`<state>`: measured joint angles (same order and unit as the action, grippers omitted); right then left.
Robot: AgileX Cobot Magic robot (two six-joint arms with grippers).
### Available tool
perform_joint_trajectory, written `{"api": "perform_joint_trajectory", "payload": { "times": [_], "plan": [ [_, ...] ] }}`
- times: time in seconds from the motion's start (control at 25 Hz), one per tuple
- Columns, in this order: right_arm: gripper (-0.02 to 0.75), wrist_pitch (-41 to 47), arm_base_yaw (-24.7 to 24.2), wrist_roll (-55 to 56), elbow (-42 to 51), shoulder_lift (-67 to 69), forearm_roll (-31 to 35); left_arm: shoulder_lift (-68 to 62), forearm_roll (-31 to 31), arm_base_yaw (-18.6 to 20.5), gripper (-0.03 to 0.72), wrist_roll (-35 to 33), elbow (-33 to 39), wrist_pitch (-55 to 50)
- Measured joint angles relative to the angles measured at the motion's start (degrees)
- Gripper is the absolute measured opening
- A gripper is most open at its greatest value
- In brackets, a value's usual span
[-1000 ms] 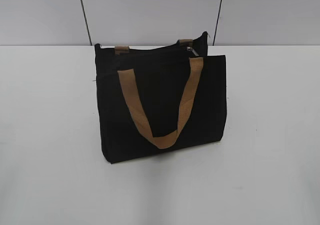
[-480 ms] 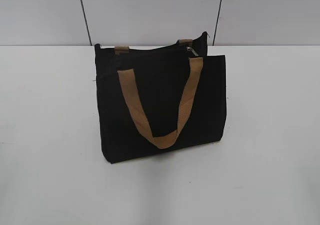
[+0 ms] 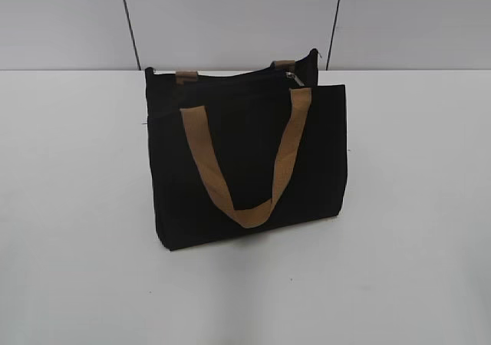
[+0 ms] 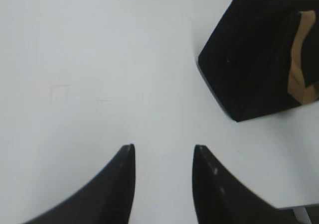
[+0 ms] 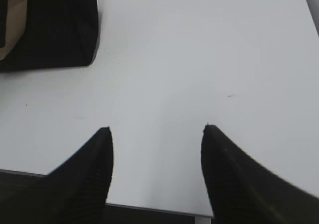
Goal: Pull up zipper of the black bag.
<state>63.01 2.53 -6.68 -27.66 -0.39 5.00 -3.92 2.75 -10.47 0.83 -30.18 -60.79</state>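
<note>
We see the black bag [image 3: 245,157] standing upright near the middle of the white desk [image 3: 414,207] in the exterior view, a bit toward the far side, w/ its tan handle [image 3: 245,161] hanging in a U down the near face. Only this view shows the top edge: a small metal bit that looks like the zipper pull [image 3: 291,75] sits at the far right end of the top, by the stub of the rear handle [image 3: 285,64]; too small to tell more. Neither arm shows there. The left wrist view gives us the left end effector [image 4: 163,147], tips apart w/ bare desk between, holding nothing, and the bag's lower left corner at upper right, well apart from the tips. The right wrist view gives us the right end effector [image 5: 157,128], spread wider, also holding nothing, w/ the bag's right corner at upper left, well apart. Both wrist views miss the zipper.
</note>
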Motion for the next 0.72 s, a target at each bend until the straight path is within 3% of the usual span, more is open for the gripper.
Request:
{"api": "perform_joint_trajectory", "payload": {
  "times": [0.36, 0.72],
  "plan": [
    [0.443, -0.1, -3.3, 0.0, 0.0, 0.0, 0.4, 4.3, 0.0, 6.5, 0.284, 0.0, 0.0, 0.0],
    [0.443, -0.1, -3.4, 0.0, 0.0, 0.0, 0.4, 4.4, 0.1, 7.0, 0.256, 0.0, 0.0, 0.0]
  ]
}}
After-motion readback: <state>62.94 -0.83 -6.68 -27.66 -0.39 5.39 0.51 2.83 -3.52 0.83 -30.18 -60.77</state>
